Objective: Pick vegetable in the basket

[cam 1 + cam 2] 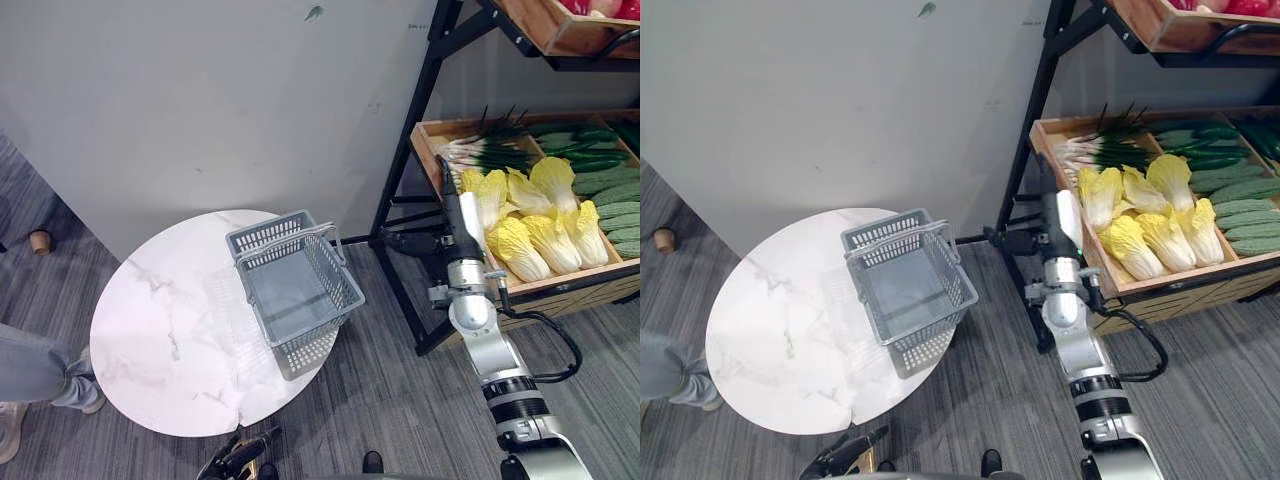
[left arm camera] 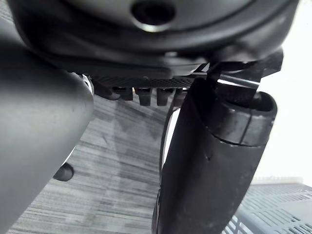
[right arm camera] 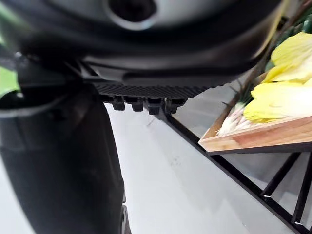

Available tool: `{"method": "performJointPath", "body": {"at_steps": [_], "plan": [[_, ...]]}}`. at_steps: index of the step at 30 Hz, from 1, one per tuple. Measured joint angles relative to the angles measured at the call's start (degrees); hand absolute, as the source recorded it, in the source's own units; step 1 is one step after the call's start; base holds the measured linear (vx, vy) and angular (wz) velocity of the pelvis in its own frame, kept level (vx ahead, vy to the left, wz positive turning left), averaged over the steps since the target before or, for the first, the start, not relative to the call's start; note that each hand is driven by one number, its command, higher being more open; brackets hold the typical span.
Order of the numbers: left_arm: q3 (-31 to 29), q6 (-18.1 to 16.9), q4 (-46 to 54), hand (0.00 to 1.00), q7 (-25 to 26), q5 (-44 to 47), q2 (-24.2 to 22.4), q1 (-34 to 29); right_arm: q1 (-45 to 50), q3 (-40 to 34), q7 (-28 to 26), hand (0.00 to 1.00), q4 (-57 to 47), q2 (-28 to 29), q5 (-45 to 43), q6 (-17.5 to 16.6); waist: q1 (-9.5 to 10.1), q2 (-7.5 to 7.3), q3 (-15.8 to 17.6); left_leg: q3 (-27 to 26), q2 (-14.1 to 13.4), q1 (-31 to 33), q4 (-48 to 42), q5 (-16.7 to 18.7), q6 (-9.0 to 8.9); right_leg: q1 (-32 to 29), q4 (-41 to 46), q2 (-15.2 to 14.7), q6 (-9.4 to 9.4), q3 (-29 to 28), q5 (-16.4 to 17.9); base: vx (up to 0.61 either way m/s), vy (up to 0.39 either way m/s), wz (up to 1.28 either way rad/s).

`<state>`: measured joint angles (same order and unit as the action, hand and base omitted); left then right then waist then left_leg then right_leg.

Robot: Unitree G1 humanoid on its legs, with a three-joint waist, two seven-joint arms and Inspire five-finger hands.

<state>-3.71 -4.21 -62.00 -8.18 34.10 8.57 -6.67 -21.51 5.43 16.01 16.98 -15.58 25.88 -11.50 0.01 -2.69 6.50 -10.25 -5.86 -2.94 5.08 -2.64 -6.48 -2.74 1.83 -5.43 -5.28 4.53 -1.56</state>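
A grey plastic basket [image 1: 336,268] stands empty on the right side of a round white marble table [image 1: 160,330], handles raised. To its right, a wooden shelf crate [image 1: 560,285] holds yellow napa cabbages [image 1: 522,247], green onions [image 1: 487,150] and cucumbers [image 1: 612,190]. My right hand [image 1: 448,190] reaches up at the crate's front left corner, fingers straight, beside the leftmost cabbage and holding nothing. The right wrist view has the cabbages [image 3: 287,92] and crate edge [image 3: 258,139] off to one side of the hand. My left hand [image 1: 240,458] hangs open, low, at the table's near edge.
The black metal shelf frame [image 1: 405,160] stands between the table and the crate. A higher crate [image 1: 560,35] holds red produce. A grey wall panel [image 1: 200,100] rises behind the table. A person's leg [image 1: 40,370] and shoe [image 1: 12,425] are at the left edge.
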Motion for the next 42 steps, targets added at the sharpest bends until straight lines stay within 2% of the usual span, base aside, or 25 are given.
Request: {"method": "performJointPath", "body": {"at_steps": [2,6,10,12,16,20,24,26,32,33,36,42], "plan": [[0.0,0.0,0.3,1.0,-0.6,-0.7,0.0,-0.1,-2.3,2.5,-0.4,1.0,2.8,-0.8,2.1,-1.2,0.15,0.12,-0.1,0.1,-0.1,0.2,0.0,-0.2,-0.15,0.0,-0.1,0.0,0.04,0.4,0.0,0.0,0.0,0.1],[0.0,0.0,1.7,1.0,-1.6,-1.1,0.0,-0.8,-6.3,8.8,-2.4,1.0,7.2,-1.9,8.0,-1.5,0.42,0.32,-0.2,1.1,-0.3,1.1,0.0,-1.0,-0.03,0.0,-0.1,0.1,0.27,1.8,-0.2,-0.03,-0.002,0.18],[0.0,0.0,2.3,1.0,-2.1,-1.1,-0.1,-0.9,-7.8,13.5,-2.5,1.0,10.0,-2.5,12.7,-1.4,1.85,0.35,-0.2,1.8,-0.5,1.7,0.3,-1.6,0.31,0.0,-0.1,0.2,0.65,2.8,-0.6,-0.07,0.002,0.13],[0.0,0.1,2.4,1.0,-2.2,-1.0,-0.1,-0.9,-8.5,15.0,-2.2,1.0,10.9,-2.5,17.1,-2.5,2.59,0.46,-0.1,1.9,-0.5,2.1,0.3,-1.9,0.66,0.0,-0.7,0.2,0.63,2.9,-1.2,-0.07,0.011,0.03],[0.0,0.7,3.2,1.0,-2.1,-1.0,-0.2,-1.2,-10.9,19.2,-2.7,1.0,11.5,-2.2,18.1,-2.4,2.8,0.83,0.1,2.1,-0.3,3.2,0.4,-2.2,1.08,-0.1,-2.0,0.1,0.63,3.2,-2.1,-0.07,0.016,0.03],[-0.2,0.9,3.5,1.0,-2.1,-0.9,-0.4,-1.1,-14.4,22.9,-6.8,1.0,14.0,-0.1,17.0,2.0,3.54,1.03,0.2,2.6,-0.1,3.8,0.3,-2.4,1.13,-0.1,-3.2,0.0,0.52,3.8,-3.0,-0.01,0.013,0.08],[-2.4,1.1,4.7,1.0,-2.4,-0.8,-1.9,-1.1,-17.3,23.2,-9.2,1.0,18.1,0.5,16.8,7.1,5.95,1.66,0.9,3.2,0.1,4.2,0.3,-2.7,0.98,0.0,-3.4,-0.3,0.5,4.7,-3.0,0.03,0.015,0.11],[-2.4,1.3,5.7,1.0,-2.3,-0.7,-2.2,-1.4,-19.4,23.3,-10.5,1.0,19.5,1.5,16.8,10.0,6.23,2.15,1.6,3.4,0.2,4.4,0.3,-2.9,0.7,0.0,-3.4,-0.4,0.5,5.0,-3.0,0.02,0.02,0.08],[-2.4,2.3,6.8,1.0,-2.1,-0.2,-2.2,-1.5,-23.1,23.4,-13.7,1.0,21.3,2.8,16.9,15.3,6.64,2.4,2.3,4.5,-0.3,5.1,0.3,-3.4,0.58,0.0,-3.4,-0.2,0.58,5.9,-3.0,-0.02,0.006,0.09],[-2.4,2.3,7.1,1.0,-2.1,0.2,-2.3,-1.5,-24.2,23.4,-14.4,1.0,21.7,2.6,17.0,16.8,7.22,2.36,2.5,4.8,-0.4,5.3,0.3,-3.5,0.62,0.0,-3.4,0.0,0.75,6.1,-3.1,-0.04,0.0,0.13],[-2.4,2.4,8.3,1.0,-2.1,0.5,-2.3,-1.5,-28.1,23.4,-16.0,1.0,22.8,2.5,17.2,19.6,8.41,2.29,3.8,5.0,-1.2,5.9,0.3,-3.7,0.67,-0.2,-3.4,0.6,1.26,6.4,-3.3,-0.09,-0.02,0.04],[-2.4,2.3,10.0,1.0,-2.3,2.5,-2.1,-1.2,-32.9,23.4,-16.2,1.0,23.7,1.9,19.1,22.1,9.55,1.82,6.2,5.0,-2.3,6.9,0.3,-3.9,0.6,-0.9,-3.6,1.7,1.96,6.7,-3.4,-0.04,-0.023,0.02]]}}
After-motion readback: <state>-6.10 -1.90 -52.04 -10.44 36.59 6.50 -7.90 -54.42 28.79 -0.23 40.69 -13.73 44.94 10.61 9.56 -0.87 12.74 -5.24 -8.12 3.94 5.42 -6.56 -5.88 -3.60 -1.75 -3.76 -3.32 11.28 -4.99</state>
